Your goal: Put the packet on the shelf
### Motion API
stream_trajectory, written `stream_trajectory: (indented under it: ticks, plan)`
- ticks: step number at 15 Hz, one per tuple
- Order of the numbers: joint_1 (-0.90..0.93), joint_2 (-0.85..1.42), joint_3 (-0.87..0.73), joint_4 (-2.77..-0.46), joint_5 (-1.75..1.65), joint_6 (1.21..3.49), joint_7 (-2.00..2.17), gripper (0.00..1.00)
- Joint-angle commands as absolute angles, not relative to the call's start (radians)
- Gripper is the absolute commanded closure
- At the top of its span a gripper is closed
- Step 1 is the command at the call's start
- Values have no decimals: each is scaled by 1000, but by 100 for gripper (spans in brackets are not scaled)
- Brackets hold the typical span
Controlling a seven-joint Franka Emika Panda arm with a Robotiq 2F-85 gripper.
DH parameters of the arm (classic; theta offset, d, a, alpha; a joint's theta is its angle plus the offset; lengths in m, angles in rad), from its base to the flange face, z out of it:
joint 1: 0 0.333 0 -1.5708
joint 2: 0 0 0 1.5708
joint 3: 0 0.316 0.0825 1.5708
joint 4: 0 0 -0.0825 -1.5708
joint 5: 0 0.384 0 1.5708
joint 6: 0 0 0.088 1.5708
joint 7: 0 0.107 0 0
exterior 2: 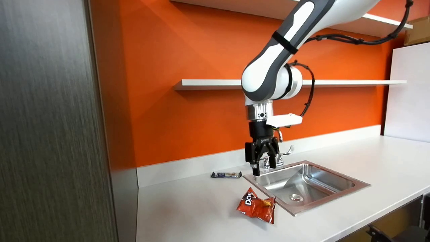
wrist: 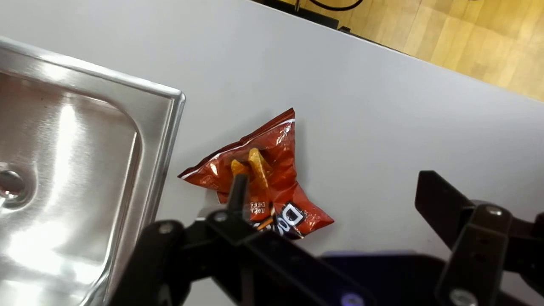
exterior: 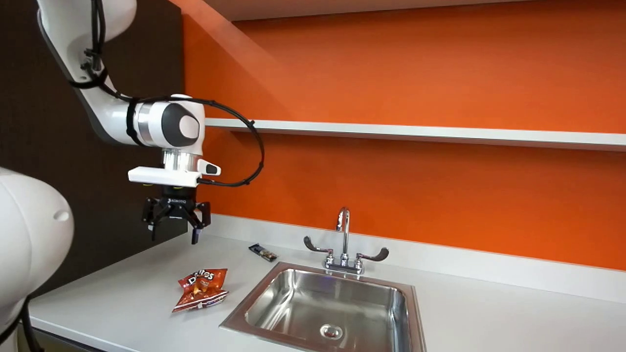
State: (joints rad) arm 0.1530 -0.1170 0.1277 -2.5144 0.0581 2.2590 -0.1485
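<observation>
Packet, crinkled and orange-red with white lettering, lies on the pale worktop, just beside the sink and well below the shelf. In the wrist view its corners point to about half past twelve, four and nine o'clock. The black hand hangs above the worktop, well apart from the packet; its two fingers are spread wide, and in the wrist view one crosses in front of the packet while the other shows just past three o'clock from it. Taken from the packet in an exterior view, the hand is at eleven o'clock, a small dark bar lies at two, and the sink sits a little past three, its round drain about halfway to four. The tap stands behind the sink, between two and three. Higher up, the long white shelf runs across the orange wall from twelve round to just after two. The white arm is up at eleven, a dark panel behind it. In an exterior view a cardboard box shows high up, near half past one from the packet.
</observation>
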Motion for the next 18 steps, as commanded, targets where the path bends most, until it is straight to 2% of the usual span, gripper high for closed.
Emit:
stream_trajectory:
  ticks: [1,18]
  plan:
    - [142,-54,108,-2501,64,2302,-234,0]
    - [123,135,128,-2532,110,2528,-441,0]
